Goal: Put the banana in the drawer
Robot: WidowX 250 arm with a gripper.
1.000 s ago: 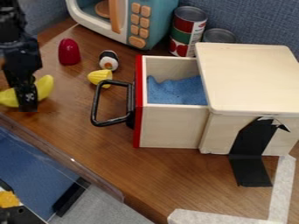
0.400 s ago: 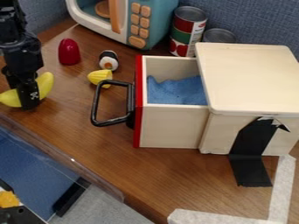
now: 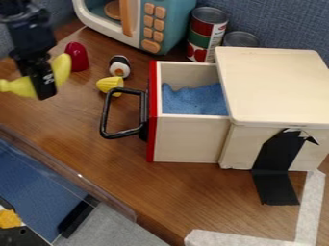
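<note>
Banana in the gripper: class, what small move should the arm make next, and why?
Probably carry the banana across toward the drawer, keeping it high. The gripper already holds it off the table, the drawer stands open with blue cloth inside, and the black handle and red front lie between them, so height should help it clear both.

On the table (image 3: 193,192), the cabinet (image 3: 276,86) is placed at the right, with its drawer (image 3: 189,139) extended leftward and a cloth (image 3: 196,102) laid inside. Behind them, two cans (image 3: 207,38) are set just right of a toy microwave (image 3: 177,19). Left of the drawer, a sushi toy (image 3: 120,68) is placed behind a small toy (image 3: 107,85); farther left, an egg-shaped toy (image 3: 78,57) is passed before the banana (image 3: 62,69), held above the table.
</note>
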